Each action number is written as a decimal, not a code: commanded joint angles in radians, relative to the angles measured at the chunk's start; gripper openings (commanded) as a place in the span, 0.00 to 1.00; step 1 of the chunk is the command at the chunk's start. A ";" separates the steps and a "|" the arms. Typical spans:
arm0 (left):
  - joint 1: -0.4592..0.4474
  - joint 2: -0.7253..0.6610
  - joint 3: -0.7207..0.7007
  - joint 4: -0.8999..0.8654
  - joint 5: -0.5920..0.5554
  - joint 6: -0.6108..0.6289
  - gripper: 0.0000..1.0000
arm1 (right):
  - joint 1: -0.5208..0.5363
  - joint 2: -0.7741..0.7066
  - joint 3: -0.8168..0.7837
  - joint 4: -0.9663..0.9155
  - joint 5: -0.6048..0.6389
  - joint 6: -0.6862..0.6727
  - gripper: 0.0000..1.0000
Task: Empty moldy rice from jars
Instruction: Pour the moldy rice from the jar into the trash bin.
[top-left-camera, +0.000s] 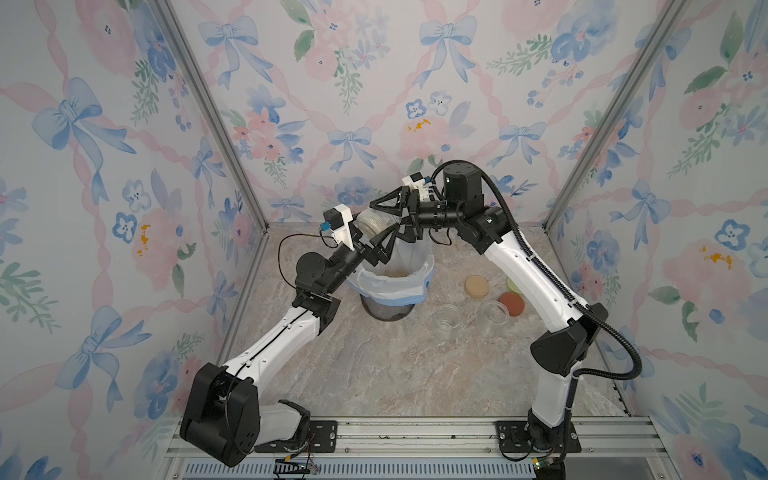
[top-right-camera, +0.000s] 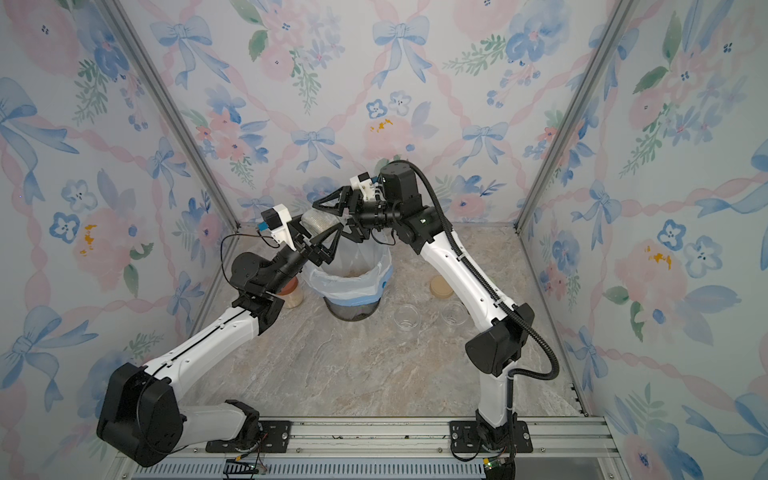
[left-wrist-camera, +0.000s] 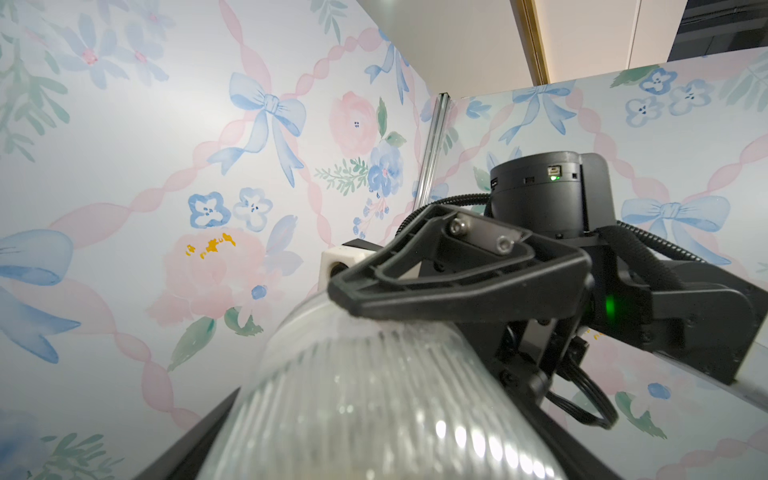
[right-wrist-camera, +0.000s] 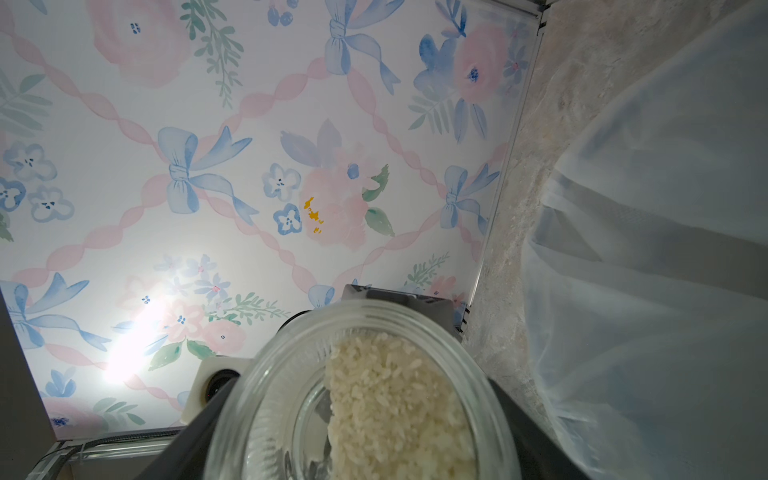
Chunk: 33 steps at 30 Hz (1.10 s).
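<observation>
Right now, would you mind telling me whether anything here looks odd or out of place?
Yes: the jar in the right gripper is tipped on its side by the bin, yet the rice clings in a clump to one wall instead of sliding out.

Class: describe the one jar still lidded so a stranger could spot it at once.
Find the dark mesh bin with a white liner at the table's middle. Beside it, half hidden behind the left arm, stands a clear glass jar with a rust-red lid. Unlike the two open, empty glass jars across the bin, it is capped and holds pale rice.
</observation>
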 joint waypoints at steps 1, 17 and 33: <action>-0.009 -0.003 -0.005 0.066 0.002 -0.019 0.78 | -0.003 -0.042 -0.009 0.099 -0.007 0.030 0.00; 0.005 0.011 0.036 0.018 0.050 -0.052 0.00 | -0.018 -0.076 -0.071 0.037 0.045 -0.044 0.82; 0.030 -0.022 0.340 -0.850 -0.053 0.162 0.00 | -0.148 -0.191 -0.117 -0.363 0.248 -0.429 0.97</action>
